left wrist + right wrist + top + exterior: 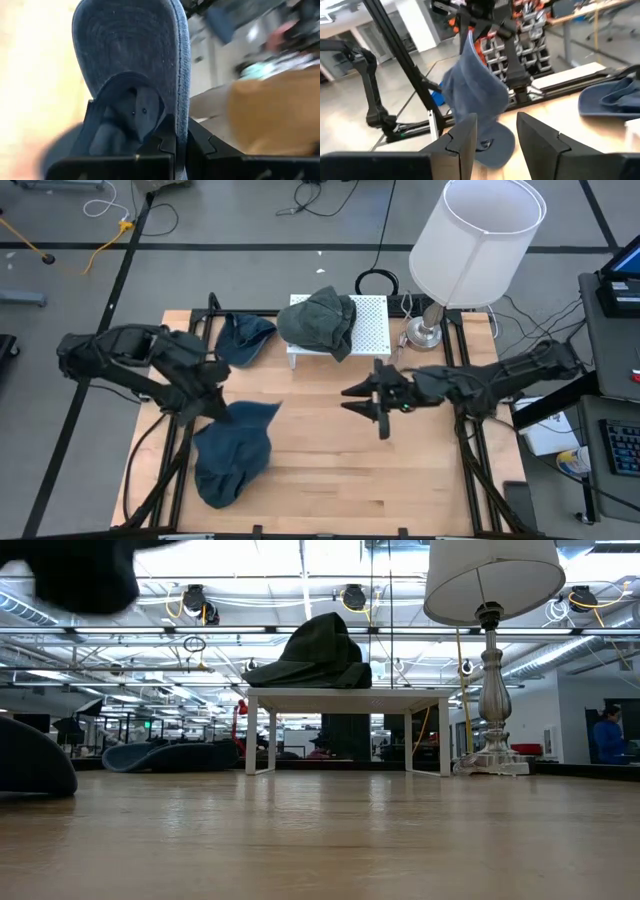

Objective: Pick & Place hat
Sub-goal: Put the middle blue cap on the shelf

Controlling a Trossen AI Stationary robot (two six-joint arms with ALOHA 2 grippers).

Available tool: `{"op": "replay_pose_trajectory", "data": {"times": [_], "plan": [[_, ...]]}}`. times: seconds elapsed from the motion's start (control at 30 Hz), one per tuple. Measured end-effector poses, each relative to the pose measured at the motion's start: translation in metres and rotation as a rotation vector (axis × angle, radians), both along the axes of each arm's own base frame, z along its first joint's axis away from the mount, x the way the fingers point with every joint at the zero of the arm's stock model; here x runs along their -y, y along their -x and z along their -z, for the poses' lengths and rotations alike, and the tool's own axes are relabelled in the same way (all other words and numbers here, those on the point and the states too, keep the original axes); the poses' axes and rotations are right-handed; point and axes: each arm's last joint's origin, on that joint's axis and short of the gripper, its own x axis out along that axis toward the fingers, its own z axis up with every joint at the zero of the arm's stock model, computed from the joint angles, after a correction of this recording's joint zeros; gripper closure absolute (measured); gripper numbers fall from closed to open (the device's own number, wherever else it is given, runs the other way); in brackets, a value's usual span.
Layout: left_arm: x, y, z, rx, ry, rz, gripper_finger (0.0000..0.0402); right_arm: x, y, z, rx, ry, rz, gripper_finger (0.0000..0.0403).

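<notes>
My left gripper [218, 408] is shut on a dark blue cap [235, 452] at the table's left near side; the cap also shows in the right wrist view [475, 85]. My right gripper [362, 402] is open and empty over the middle of the table, pointing toward that cap. A second blue cap [243, 337] lies on the table at the far left. A dark green hat [320, 320] sits on a small white stand [372, 315] at the far middle. My left gripper pinches the blue cap's brim by its side edge [183, 125] between its two fingers [162, 145]; the stitched brim [130, 50] reaches away past them. The cap hangs below the gripper [470, 55], and its lower part [35, 760] is clear of the table.
A tall lamp with a white shade [478, 240] stands on its silver base [425, 332] at the far right, beside the stand. Black frame rails [470, 450] run along the table's left and right sides. Bare wood [360, 480] lies toward the near edge.
</notes>
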Motion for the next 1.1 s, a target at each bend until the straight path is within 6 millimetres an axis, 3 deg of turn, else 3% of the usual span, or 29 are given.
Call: {"op": "replay_pose_trajectory", "data": {"times": [0.27, 0.47, 0.67, 0.9, 1.1], "plan": [[-0.003, -0.042, -0.013, -0.031, -0.273, 0.097, 0.0394, 0.018, -0.031, 0.014, -0.048, 0.038, -0.088, 0.0267], [-0.001, -0.085, -0.008, -0.077, -0.272, 0.176, 0.0394, 0.027, -0.039, 0.011, -0.033, 0.132, -0.096, 0.0267], [-0.003, -0.117, -0.001, -0.101, -0.253, 0.204, 0.0394, 0.02, -0.038, 0.011, -0.028, 0.149, -0.193, 0.0267], [-0.006, -0.142, -0.003, -0.064, -0.229, 0.211, 0.0394, 0.012, -0.036, 0.017, -0.089, 0.204, -0.228, 0.0267], [-0.006, -0.146, -0.008, -0.023, -0.222, 0.196, 0.0394, 0.011, -0.035, 0.02, -0.115, 0.197, -0.257, 0.0271]]}}
